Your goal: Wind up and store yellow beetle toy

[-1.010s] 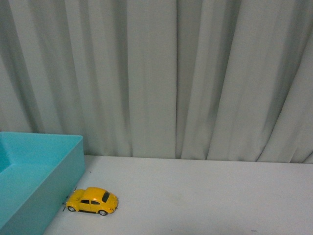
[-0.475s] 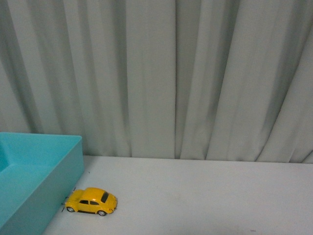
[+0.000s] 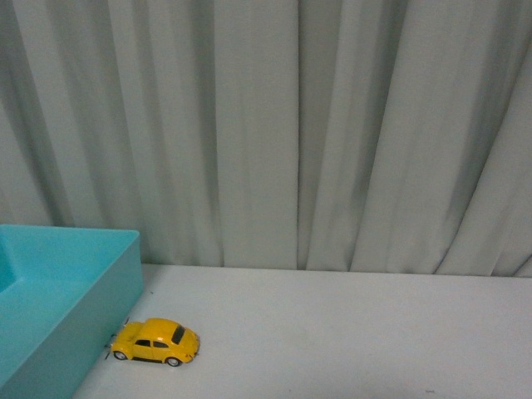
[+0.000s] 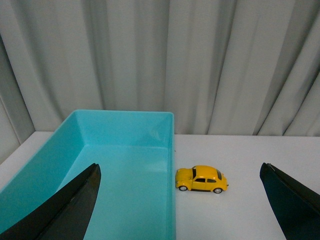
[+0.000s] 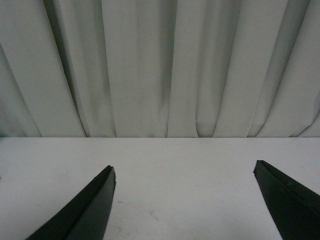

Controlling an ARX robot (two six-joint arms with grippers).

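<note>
Two claws show, each through its own wrist camera, and both are released with their dark fingers spread wide. The left claw [image 4: 178, 164] hangs above the table [image 3: 349, 332] with nothing gripped. The yellow beetle toy [image 4: 201, 179] lies ahead of it, past the fingertips and within the span between the two fingers [image 4: 65, 210], well apart from both. The toy stands on its wheels on the table, side-on to this claw. One end sits just beside the outer wall of a teal bin [image 4: 120, 130]; whether it touches the wall cannot be told. The bin's open inside lies ahead of this claw's other finger, on the far side of that wall from the toy.

In the front view the toy [image 3: 155, 342] stands on the table beside the bin's [image 3: 75, 237] right wall.

The right claw [image 5: 183, 165] also holds nothing, with table [image 5: 180, 150] and a pale pleated curtain [image 5: 160, 65] ahead of it.
</note>
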